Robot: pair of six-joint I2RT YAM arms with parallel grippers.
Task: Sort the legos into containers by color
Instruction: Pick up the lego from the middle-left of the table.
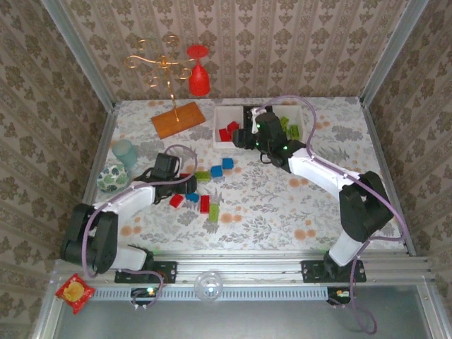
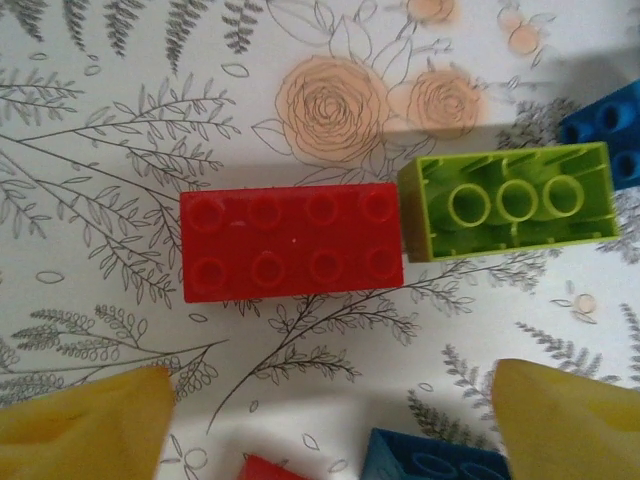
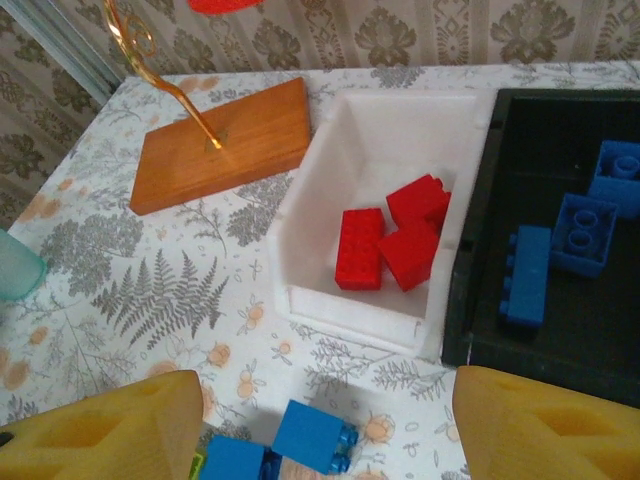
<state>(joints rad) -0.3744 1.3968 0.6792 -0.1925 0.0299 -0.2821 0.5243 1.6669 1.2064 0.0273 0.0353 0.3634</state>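
Over the desk [image 2: 120, 120], the left gripper [image 2: 325, 400] is held open and empty above a red lego [image 2: 292, 243]; lowering and closing are called for. The right gripper [image 3: 325, 400] is seen open, empty.

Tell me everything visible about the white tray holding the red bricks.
The white tray is a shallow rectangular bin, apparently matte white plastic, with upright walls and a flat floor. It sits level on the floral tablecloth at the table's far side. Three red bricks lie clustered toward its near end; the rest of its floor is bare. Its right wall stands against the black tray; the wooden board lies apart to its left.
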